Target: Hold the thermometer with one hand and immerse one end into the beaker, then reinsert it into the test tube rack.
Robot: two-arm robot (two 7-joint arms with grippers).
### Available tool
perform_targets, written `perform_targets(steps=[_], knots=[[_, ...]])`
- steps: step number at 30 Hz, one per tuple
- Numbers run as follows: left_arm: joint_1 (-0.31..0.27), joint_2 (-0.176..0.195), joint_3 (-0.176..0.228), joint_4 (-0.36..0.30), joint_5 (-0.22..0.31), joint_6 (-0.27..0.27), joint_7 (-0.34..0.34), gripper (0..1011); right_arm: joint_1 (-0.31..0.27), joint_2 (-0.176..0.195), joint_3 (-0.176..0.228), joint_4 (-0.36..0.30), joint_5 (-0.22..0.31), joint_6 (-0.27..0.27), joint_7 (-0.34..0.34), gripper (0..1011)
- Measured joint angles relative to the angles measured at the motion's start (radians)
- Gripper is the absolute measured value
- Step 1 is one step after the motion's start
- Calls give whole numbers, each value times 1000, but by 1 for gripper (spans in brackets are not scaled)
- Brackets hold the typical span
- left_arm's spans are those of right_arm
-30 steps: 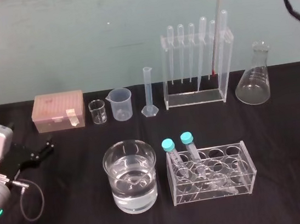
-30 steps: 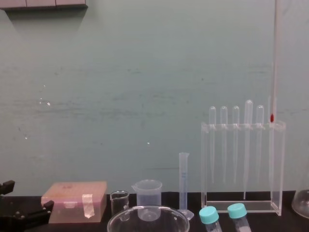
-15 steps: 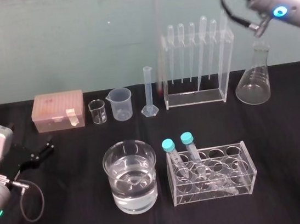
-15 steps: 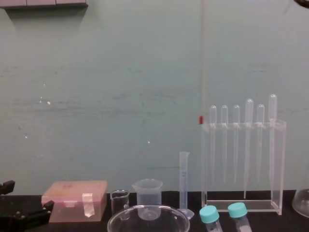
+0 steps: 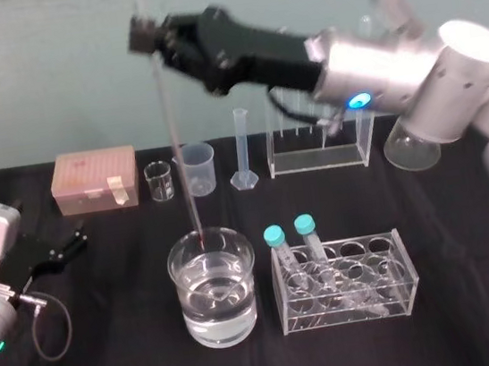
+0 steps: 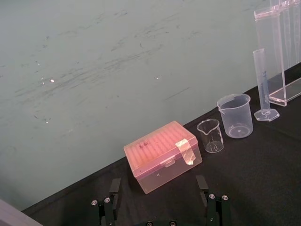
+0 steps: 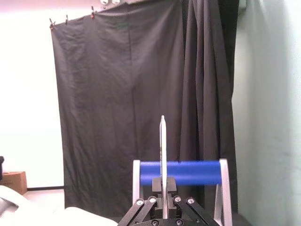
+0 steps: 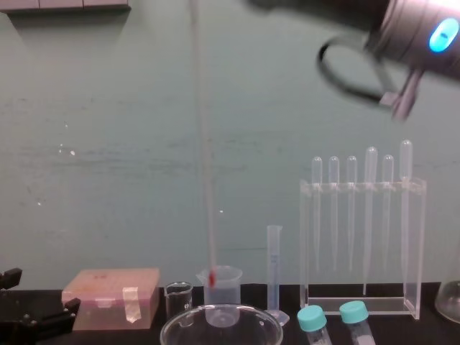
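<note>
The thermometer point(image 5: 178, 156), a long thin glass rod with a red lower tip, hangs nearly upright. My right gripper point(image 5: 150, 44) is shut on its upper part, the arm reaching in from the right. In the chest view the thermometer point(image 8: 205, 158) ends with its red tip just above the beaker's rim point(image 8: 215, 312). The beaker point(image 5: 213, 288), wide and holding water, stands at the table's middle front. The right wrist view shows the rod's top point(image 7: 162, 150) rising from the shut right gripper point(image 7: 164, 194). The test tube rack point(image 5: 360, 136) stands at the back, partly behind the arm. My left gripper point(image 6: 158, 182) rests open at the left.
Along the back stand a pink box point(image 5: 96, 180), a small glass beaker point(image 5: 159, 182), a plastic spouted beaker point(image 5: 197, 168), a measuring cylinder point(image 5: 242, 152) and a conical flask point(image 5: 413, 147). Pipettes point(image 8: 352, 208) hang in the tall rack. A low rack point(image 5: 346, 282) with two blue-capped tubes sits right of the beaker.
My right arm has swung left with the thermometer, from above the tall rack to over the beaker, and the red tip has come down to the beaker's rim. The left arm has not moved.
</note>
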Motion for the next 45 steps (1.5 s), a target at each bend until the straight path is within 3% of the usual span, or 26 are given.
perform_targets(steps=[6,22,32,45], knots=[[0,0,0,0,0,0,0,1008,-13,-45,-41,93,-31,-62,3,56],[0,0,0,0,0,0,0,1008,-68,-68,-42,172,-126,-184,2,56],[0,0,0,0,0,0,0,1008,-99,-85,-39,222,-164,-210,1,56],[0,0,0,0,0,0,0,1008,-126,-94,-19,232,-179,-208,13,56]])
